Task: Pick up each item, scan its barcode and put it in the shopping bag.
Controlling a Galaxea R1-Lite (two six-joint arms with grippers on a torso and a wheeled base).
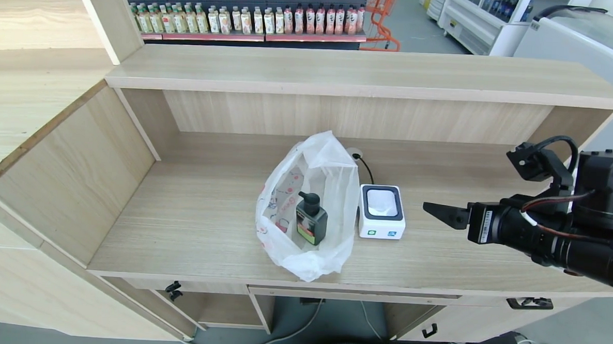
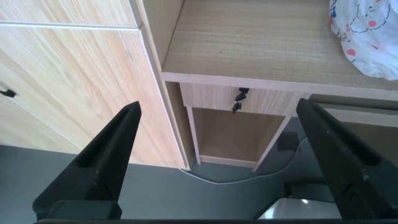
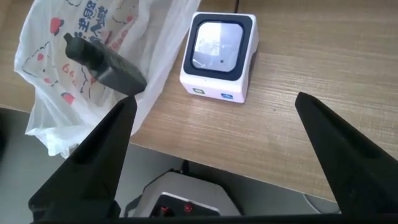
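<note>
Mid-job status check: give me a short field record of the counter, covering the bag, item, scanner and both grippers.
Shopping bag: white plastic, mouth open, standing on the counter just left of the scanner.
Pump bottle: dark, upright inside the shopping bag.
Scanner: white box, window facing up, cable running behind it.
Right gripper: open, empty, over the counter to the right of the scanner.
Left gripper: open, empty, off the counter's front edge.

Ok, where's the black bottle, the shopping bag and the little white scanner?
black bottle (image 1: 312, 223), head view, on the front of its body.
shopping bag (image 1: 333, 160), head view, on its far plastic wall.
scanner (image 1: 382, 202), head view, on its glass top.
</note>
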